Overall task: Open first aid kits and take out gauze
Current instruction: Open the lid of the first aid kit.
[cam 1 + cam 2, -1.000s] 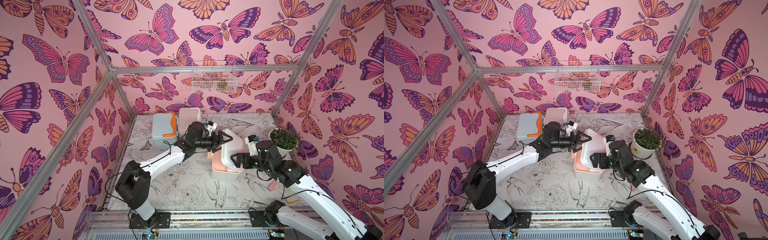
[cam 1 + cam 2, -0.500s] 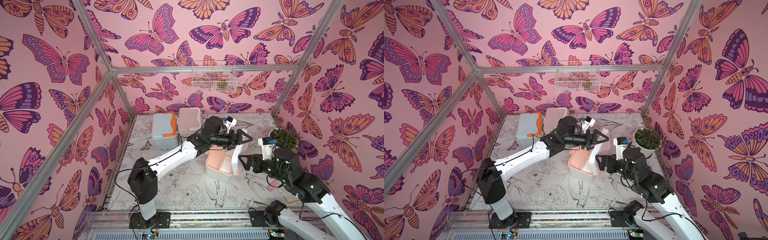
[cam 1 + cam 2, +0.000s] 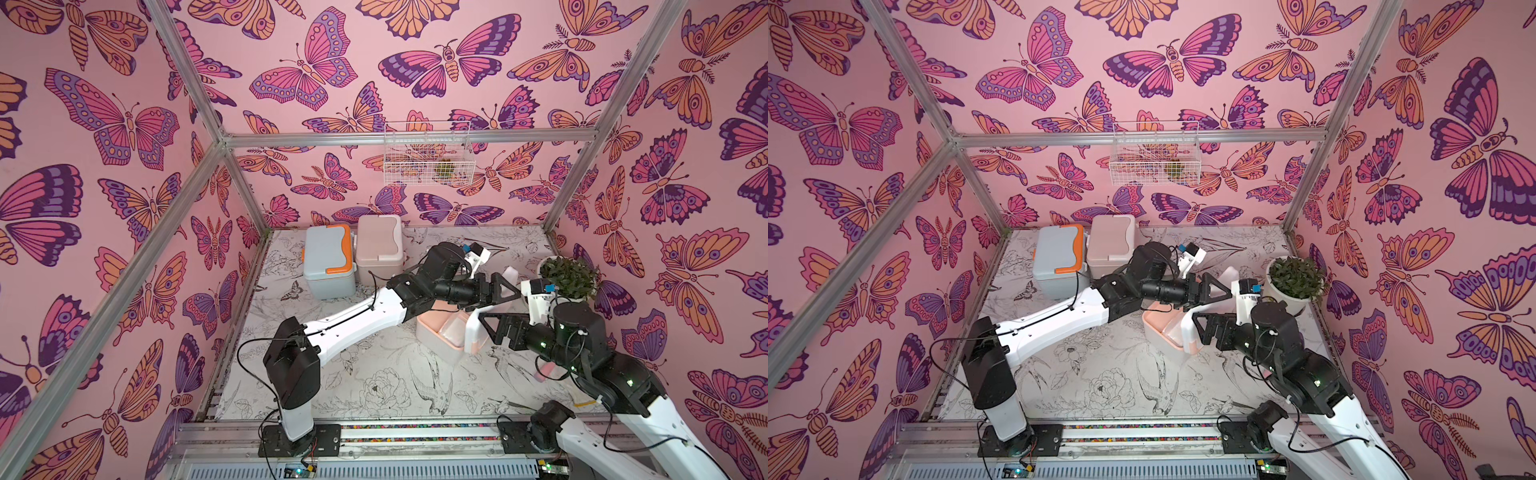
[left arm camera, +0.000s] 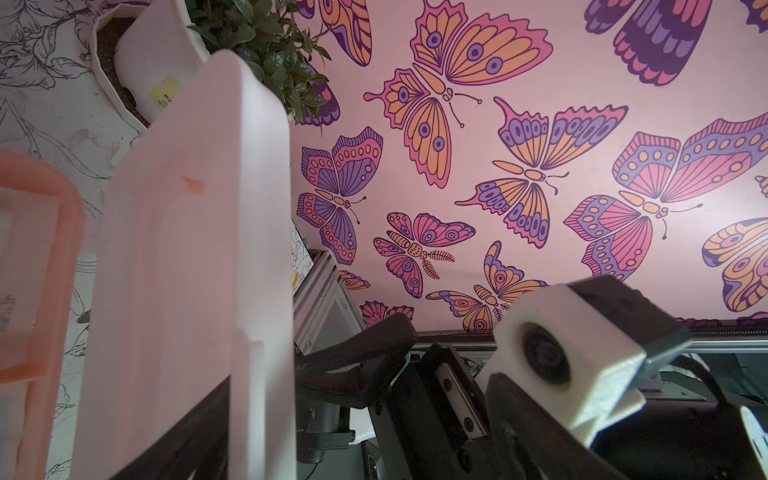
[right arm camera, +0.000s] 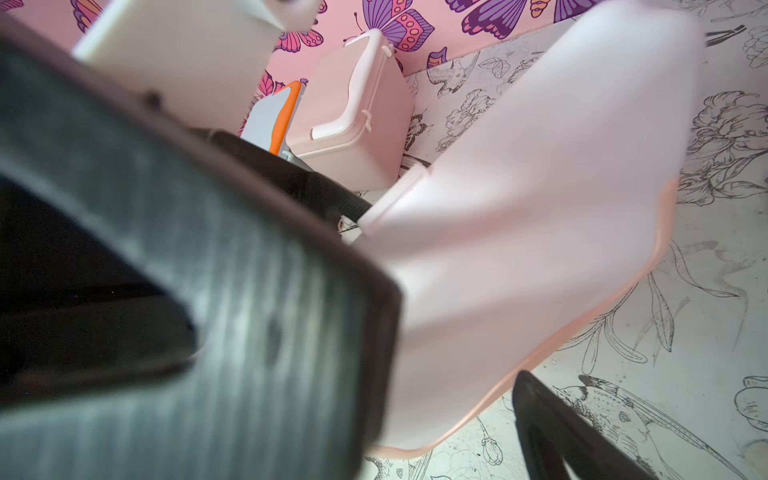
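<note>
The white first aid kit with peach trim [image 3: 432,338] [image 3: 1152,328] stands open mid-table, its lid [image 3: 473,338] [image 3: 1187,336] [image 4: 187,249] [image 5: 519,208] raised on the right side. A clear gauze packet [image 3: 451,332] [image 3: 1173,330] lies inside. My left gripper [image 3: 509,297] [image 3: 1221,297] is open at the lid's upper part, one finger [image 4: 199,436] against its inner face. The right gripper [image 3: 484,332] [image 3: 1198,332] [image 5: 449,395] is open, its fingers either side of the lid's lower edge. The blue-grey kit [image 3: 330,266] [image 3: 1059,259] and the beige-pink kit [image 3: 379,245] [image 3: 1111,243] stand shut at the back left.
A white pot with a green plant [image 3: 569,278] [image 3: 1293,282] [image 4: 266,45] stands just right of the open kit, close behind both grippers. A wire basket [image 3: 428,153] hangs on the back wall. Aluminium frame posts and butterfly walls close in the table.
The lid has swung from half raised to standing open. My left gripper has travelled right with it. The right arm has drawn back to the right.
</note>
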Robot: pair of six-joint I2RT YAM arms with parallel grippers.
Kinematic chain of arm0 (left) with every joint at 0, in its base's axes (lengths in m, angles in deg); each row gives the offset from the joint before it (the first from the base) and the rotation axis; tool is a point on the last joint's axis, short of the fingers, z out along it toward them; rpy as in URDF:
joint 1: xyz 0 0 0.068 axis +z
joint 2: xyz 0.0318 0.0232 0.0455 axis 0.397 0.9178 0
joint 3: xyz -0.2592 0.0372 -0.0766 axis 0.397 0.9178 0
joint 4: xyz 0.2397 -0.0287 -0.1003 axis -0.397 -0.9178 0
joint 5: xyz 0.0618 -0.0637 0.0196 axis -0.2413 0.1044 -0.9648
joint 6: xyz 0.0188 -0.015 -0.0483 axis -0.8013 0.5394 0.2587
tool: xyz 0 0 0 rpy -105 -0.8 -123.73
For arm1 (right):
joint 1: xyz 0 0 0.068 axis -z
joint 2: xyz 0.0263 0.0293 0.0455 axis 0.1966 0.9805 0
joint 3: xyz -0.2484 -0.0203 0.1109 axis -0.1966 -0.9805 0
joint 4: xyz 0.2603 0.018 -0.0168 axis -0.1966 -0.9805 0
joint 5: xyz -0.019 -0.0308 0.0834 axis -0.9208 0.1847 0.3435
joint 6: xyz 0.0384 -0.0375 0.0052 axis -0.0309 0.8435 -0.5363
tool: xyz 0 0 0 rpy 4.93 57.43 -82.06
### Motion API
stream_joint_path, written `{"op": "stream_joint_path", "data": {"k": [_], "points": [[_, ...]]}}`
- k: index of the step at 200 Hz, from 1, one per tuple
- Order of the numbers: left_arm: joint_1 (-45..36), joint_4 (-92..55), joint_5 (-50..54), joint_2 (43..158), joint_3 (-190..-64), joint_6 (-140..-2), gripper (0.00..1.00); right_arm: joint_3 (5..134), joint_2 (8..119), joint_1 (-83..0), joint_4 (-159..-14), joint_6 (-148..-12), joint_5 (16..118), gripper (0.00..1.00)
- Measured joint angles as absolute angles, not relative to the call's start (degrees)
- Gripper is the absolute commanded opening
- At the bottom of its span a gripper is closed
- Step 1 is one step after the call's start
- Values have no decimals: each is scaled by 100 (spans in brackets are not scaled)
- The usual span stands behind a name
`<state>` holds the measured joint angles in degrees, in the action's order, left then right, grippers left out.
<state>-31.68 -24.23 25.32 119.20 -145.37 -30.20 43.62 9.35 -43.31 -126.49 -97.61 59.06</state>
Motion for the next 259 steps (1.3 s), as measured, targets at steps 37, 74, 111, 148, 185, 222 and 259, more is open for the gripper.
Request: {"op": "stream_joint_path", "data": {"k": [37,74,111,148,185,222,259], "points": [[-3172,-2534,2427,11916,-14537,-3088,91,4126,283,-4331,-13031,-10139,5384,82],[-3176,-2661,2320,11914,-14537,-3175,91,3905,155,-4324,-13742,-10594,4341,62],[-3176,-2733,2261,11914,-14537,-3267,91,3164,253,-3651,-13763,-10766,4306,59],[-3176,-2810,2208,11911,-14537,-3345,91,1982,858,-1354,-12406,-10817,6435,54],[-3176,-2858,2149,11894,-14535,-3383,91,1396,2550,-558,-10524,-11083,8559,54],[-3246,-2932,2060,11796,-14535,-3413,91,2058,4098,-619,-9252,-11149,9584,54],[-3329,-2954,1913,11780,-14535,-3470,91,2891,5291,-1227,-8673,-11125,9820,54]]}}
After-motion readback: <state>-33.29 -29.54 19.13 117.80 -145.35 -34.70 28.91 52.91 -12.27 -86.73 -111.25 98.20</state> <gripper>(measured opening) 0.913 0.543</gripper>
